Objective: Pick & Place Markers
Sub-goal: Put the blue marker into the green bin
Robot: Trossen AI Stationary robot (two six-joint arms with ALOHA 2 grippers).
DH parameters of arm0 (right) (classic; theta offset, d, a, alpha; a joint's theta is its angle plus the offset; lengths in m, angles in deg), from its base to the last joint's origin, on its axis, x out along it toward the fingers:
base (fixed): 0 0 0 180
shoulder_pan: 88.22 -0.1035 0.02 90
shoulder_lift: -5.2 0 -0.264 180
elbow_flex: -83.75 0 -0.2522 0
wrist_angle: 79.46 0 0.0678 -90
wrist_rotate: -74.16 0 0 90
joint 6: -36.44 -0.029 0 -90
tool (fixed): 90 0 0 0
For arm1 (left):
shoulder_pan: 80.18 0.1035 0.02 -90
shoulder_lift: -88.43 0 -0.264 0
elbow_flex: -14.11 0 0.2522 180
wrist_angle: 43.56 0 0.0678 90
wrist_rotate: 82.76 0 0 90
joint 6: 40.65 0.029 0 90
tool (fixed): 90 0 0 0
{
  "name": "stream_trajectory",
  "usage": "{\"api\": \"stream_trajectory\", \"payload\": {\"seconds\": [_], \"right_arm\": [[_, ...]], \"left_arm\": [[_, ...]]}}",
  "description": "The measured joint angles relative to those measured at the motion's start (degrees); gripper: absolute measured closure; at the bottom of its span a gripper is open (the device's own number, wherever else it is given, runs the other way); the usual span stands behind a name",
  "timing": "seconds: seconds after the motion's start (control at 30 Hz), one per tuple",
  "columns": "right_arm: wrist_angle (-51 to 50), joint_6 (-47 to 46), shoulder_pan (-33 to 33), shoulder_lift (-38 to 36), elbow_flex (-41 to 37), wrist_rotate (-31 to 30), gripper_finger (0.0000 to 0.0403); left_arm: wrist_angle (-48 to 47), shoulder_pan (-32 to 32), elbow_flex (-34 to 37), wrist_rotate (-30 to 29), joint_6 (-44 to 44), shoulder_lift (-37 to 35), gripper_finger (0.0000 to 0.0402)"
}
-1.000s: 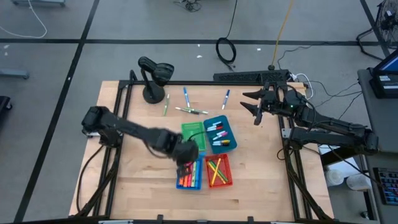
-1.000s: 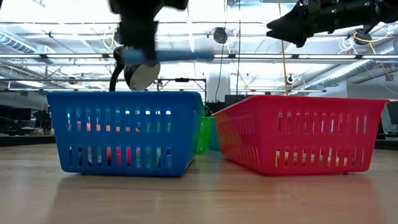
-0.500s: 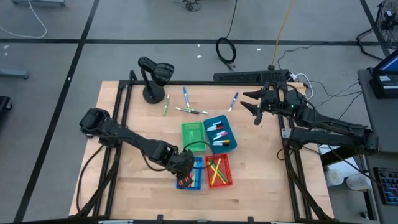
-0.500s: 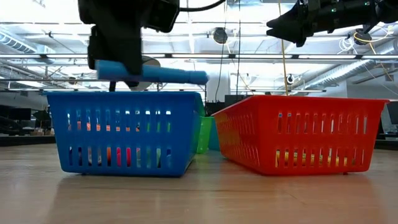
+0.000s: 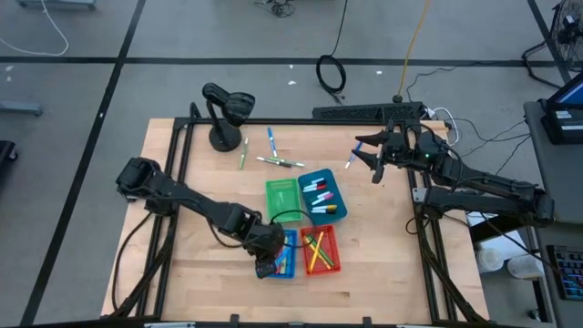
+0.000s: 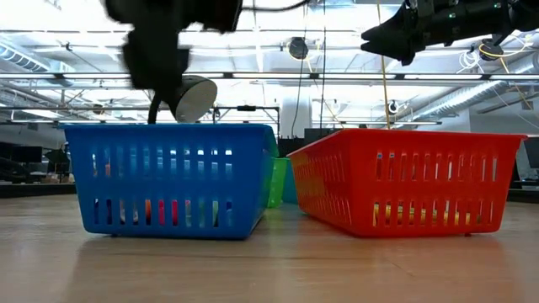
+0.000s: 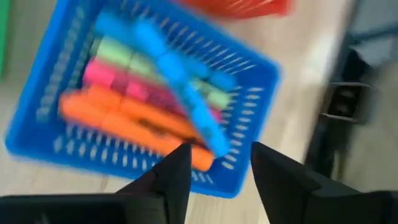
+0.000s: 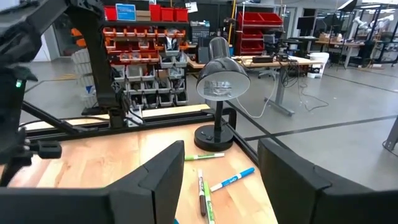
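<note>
The left gripper [image 5: 266, 265] hangs over the blue bin [image 5: 290, 265] near the table's front edge, fingers parted and empty. Just below them a blue marker [image 7: 180, 87] lies across the orange, pink and green markers [image 7: 134, 102] inside. The right gripper [image 5: 363, 157], spread open and empty, waits above the table's far right corner.

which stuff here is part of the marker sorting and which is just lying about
In the job:
- loose markers on the table
- blue marker dropping into the blue bin
- left gripper above that bin
- green bin, teal bin, red bin

Lying about:
- desk lamp
- coiled cable
</note>
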Motion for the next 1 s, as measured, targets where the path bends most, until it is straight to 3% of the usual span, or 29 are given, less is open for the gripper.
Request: {"api": "stream_trajectory", "payload": {"seconds": [0.07,0.17,0.23,0.37,0.47,0.53,0.6,0.73,0.87,1.0], "right_arm": [[-0.56,0.28,0.00,0.02,0.00,-0.43,0.0211],[-2.53,1.16,-0.02,0.29,0.02,-3.84,0.0211],[-5.12,2.44,-0.02,0.81,0.02,-7.11,0.0211],[-9.62,5.47,0.02,4.38,0.02,-10.77,0.0211],[-12.87,8.13,-0.01,8.66,0.02,-10.75,0.0211],[-14.29,9.64,0.11,12.04,0.02,-11.09,0.0211],[-16.60,12.15,0.60,15.28,0.02,-12.34,0.0211],[-19.96,16.94,1.90,20.85,0.02,-12.39,0.0211],[-25.14,17.80,2.68,23.78,0.02,-12.25,0.0211],[-32.78,8.26,3.13,25.50,0.55,-12.86,0.0211]], "left_arm": [[0.48,1.30,-1.05,2.00,6.33,-1.33,0.0230],[0.76,2.19,-1.09,-2.24,11.63,-4.96,0.0230],[-0.13,2.67,-1.09,-7.46,15.23,-8.19,0.0229],[1.51,1.92,-1.09,-23.24,23.02,-16.71,0.0229],[9.77,0.53,1.23,-27.98,31.82,-22.64,0.0229],[18.73,0.40,5.04,-24.68,38.12,-26.58,0.0229],[27.41,1.89,9.94,-16.93,42.64,-30.32,0.0229],[39.03,6.95,20.64,-3.82,43.26,-35.99,0.0229],[44.02,12.29,28.11,-2.14,39.22,-39.97,0.0229],[44.10,15.89,32.25,-1.95,37.26,-40.57,0.0229]]}}
